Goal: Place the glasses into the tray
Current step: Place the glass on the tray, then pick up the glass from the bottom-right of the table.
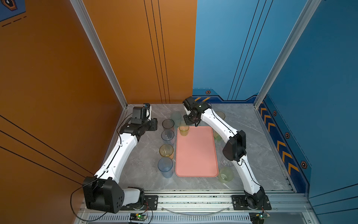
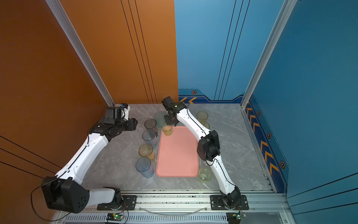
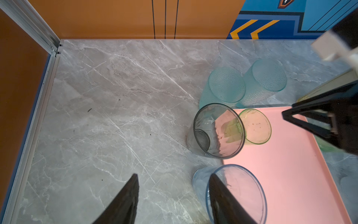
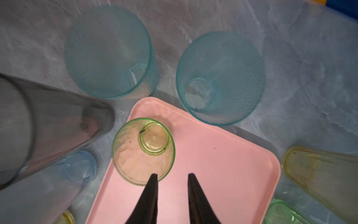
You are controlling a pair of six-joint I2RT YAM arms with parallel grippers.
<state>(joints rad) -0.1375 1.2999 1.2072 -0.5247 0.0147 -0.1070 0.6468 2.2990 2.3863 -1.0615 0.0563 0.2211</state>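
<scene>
The left gripper (image 3: 173,175) hangs over the table (image 3: 116,97) with its jaws wide apart and nothing between them. The picture edge cuts off its fingers in the left wrist view. One finger covers a part of a blue glass (image 3: 242,190) just beside it, and I cannot tell if they touch. Ahead of this gripper a grey glass (image 3: 219,131) stands, and further ahead two teal glasses (image 3: 226,85), all on the table beside the tray (image 3: 290,174).

The yellow glass (image 4: 143,151) stands upright in the tray corner, just ahead of the right gripper (image 4: 172,174). The jaws of this gripper are a little apart, with only bare tray between them. One fingertip (image 4: 154,176) overlaps the rim of the glass, and contact is unclear.

In a top view the right arm (image 1: 215,123) half hides a pale glass (image 1: 221,115). A green glass (image 1: 225,174) beside the arm shows whole.
</scene>
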